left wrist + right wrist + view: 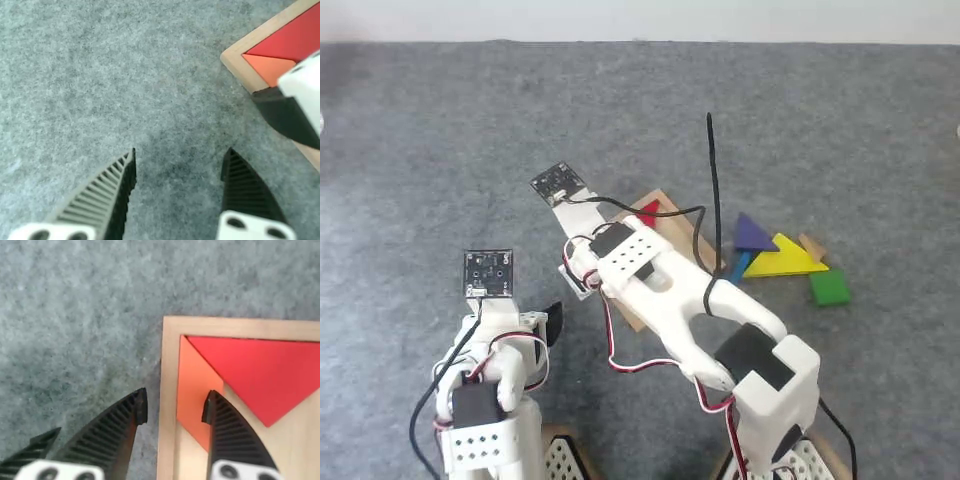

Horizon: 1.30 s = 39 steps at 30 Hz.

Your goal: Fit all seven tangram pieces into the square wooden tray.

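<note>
Two arms stand at the near edge of the grey carpet (440,150). The left gripper (181,152) hangs over bare carpet, left of the tray, with its jaws spread and nothing between them.

The one square wooden tray (167,390) lies mid-table. In the high view it sits largely under the right arm (670,290), with its far corner and a bit of red peeking out. The wrist views show two pieces inside it: a red triangle (260,375) and an orange parallelogram (192,390), edge to edge in one corner. The right gripper (176,395) has its jaws apart astride the tray's rim, one finger over carpet and one over the orange parallelogram.

To the right, the high view shows five loose pieces clustered together: a blue piece (740,267), a purple triangle (752,234), a yellow triangle (786,259), a tan piece (812,246) and a green square (830,288).
</note>
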Motion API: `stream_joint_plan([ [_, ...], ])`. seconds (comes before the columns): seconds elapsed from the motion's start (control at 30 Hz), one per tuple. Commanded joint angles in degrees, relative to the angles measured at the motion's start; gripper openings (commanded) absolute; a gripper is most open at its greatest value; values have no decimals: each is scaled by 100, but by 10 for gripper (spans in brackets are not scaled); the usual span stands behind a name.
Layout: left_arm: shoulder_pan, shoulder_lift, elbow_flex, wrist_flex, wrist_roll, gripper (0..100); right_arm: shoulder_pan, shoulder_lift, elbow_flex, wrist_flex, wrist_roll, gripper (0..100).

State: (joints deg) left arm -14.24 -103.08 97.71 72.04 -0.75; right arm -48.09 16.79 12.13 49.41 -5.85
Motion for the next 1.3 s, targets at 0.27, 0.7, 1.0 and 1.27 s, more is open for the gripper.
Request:
stream_joint_plan([
  [0.27, -9, -123, -127, 26, 44, 271, 180, -48, 9, 347, 62, 187],
  [0.7, -9, -123, -127, 26, 44, 271, 1112, -57, 53, 1437, 44, 187],
  [1.0, -9, -123, -127, 26, 44, 271, 2141, -57, 53, 1657, 35, 187],
  [1.27, -9, -123, -127, 26, 44, 271, 2185, -57, 26, 1446, -114, 187],
])
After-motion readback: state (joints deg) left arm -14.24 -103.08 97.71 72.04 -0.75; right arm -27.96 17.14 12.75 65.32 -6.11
